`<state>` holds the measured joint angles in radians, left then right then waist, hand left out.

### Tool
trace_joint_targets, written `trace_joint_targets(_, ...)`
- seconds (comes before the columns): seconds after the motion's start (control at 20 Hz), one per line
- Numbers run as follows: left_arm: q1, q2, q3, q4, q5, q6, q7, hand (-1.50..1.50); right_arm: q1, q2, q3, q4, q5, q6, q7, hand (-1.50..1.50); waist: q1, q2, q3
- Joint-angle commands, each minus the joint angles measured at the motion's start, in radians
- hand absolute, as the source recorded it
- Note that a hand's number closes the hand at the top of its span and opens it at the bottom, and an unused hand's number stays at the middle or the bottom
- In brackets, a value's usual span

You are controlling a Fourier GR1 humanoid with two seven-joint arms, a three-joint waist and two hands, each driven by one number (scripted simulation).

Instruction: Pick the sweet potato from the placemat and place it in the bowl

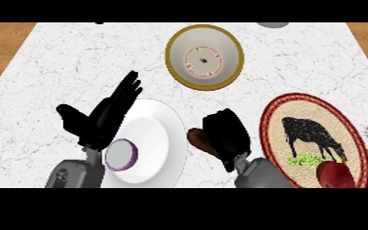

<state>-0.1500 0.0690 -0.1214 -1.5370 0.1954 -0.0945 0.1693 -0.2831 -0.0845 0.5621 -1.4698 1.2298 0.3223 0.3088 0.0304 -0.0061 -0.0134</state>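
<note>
The brown sweet potato (pixel 195 139) shows only as a rounded end sticking out to the left of my right hand (pixel 227 135), whose fingers are curled round it. Hand and potato are over the marble counter, between the white plate and the round woven placemat (pixel 277 126) with a black cow picture. The bowl (pixel 205 57), cream inside with a yellow-olive rim, stands farther back at the centre, well apart from the hand. My left hand (pixel 101 115) rests open, fingers up, at the left over the plate's edge.
A white plate (pixel 155 126) lies at the lower centre-left with a purple-rimmed onion slice (pixel 120 154) on it. A red apple (pixel 335 174) sits on the placemat's near edge. A grey object (pixel 273 24) peeks in at the back right. Wooden edges flank the counter.
</note>
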Motion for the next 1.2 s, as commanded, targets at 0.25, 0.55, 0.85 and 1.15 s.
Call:
trace_joint_targets(0.25, 0.046, -0.013, -0.016, -0.034, -0.029, 0.019, -0.010, 0.00, -0.125, 0.083, 0.262, -0.208, -0.163, 0.004, 0.403, 1.50, -0.020, 0.003, 0.013)
trace_joint_targets(0.55, 0.042, 0.001, 0.021, -0.006, -0.006, -0.003, -0.029, 0.00, -0.257, 0.084, 0.297, -0.441, -0.176, 0.031, 0.619, 1.50, -0.031, 0.000, 0.012)
trace_joint_targets(0.85, 0.092, -0.028, -0.035, -0.048, -0.047, 0.012, -0.029, 0.00, -0.461, 0.084, 0.181, -0.528, -0.286, 0.147, 0.761, 1.50, -0.025, 0.002, 0.013)
trace_joint_targets(1.15, 0.018, 0.006, 0.033, -0.051, -0.002, -0.002, 0.037, 0.00, -0.619, 0.084, -0.010, -0.323, -0.340, 0.070, 0.664, 1.50, -0.018, 0.006, 0.013)
